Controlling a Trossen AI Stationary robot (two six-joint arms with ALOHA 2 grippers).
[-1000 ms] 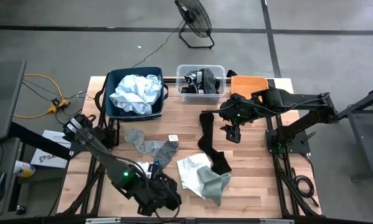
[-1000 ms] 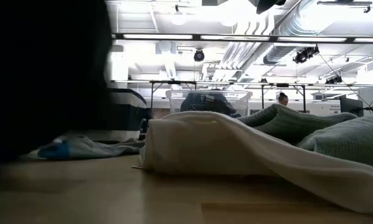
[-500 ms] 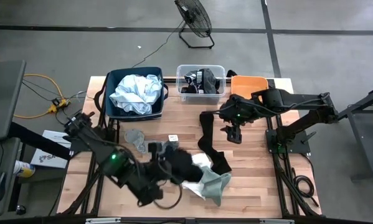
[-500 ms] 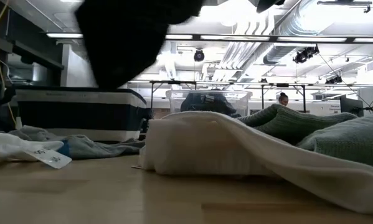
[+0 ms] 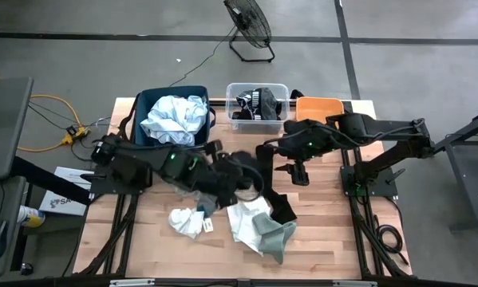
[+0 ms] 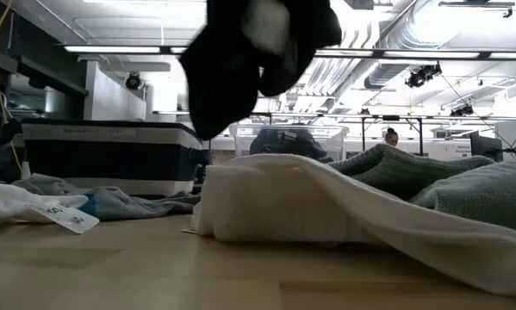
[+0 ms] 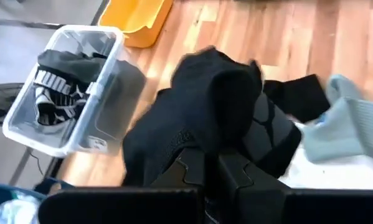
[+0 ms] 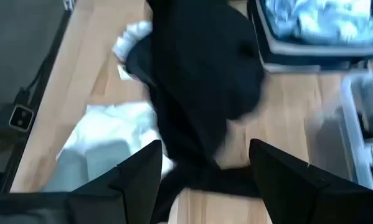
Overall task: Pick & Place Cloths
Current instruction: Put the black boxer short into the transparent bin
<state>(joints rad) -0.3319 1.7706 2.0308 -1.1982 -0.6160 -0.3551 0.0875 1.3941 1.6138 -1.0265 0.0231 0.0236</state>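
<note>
Cloths lie scattered over the wooden slatted bench [image 5: 151, 239] in the high view. A crumpled pale blue shirt [image 5: 173, 119] fills the navy fabric bin [image 5: 143, 100] at the far left, a patterned dark piece [image 5: 257, 104] sits in the clear plastic tub [image 5: 254, 88] beside it, and an orange plastic tub [image 5: 317, 107] stands further right. A long black garment [image 5: 268, 179] stretches from near the clear tub toward the near edge, its long axis running roughly front to back with a slight lean right. A white cloth [image 5: 245, 219] with a grey-green sock [image 5: 274, 236] on it lies at its near end, and a small white bundle with a tag [image 5: 187, 221] rests to the left. The left tool [image 5: 242, 177] hangs mid-bench gripping a bunched black cloth [image 5: 237, 166]. The right tool [image 5: 296, 163] hovers by the far end of the long black garment; whether it is parted cannot be told here.

In the low view, the black cloth [image 6: 249, 52] dangles above the bench, drooping downward, before the bin [image 6: 111, 159]. The white cloth [image 6: 326, 207] fills the foreground.

In the left wrist view, the black cloth [image 7: 198, 118] is clamped between the dark fingers [image 7: 192, 171], bulging forward.

In the right wrist view, the right tool's fingers [image 8: 142, 171] stand apart, empty, with the black cloth [image 8: 198, 74] beyond.
</note>
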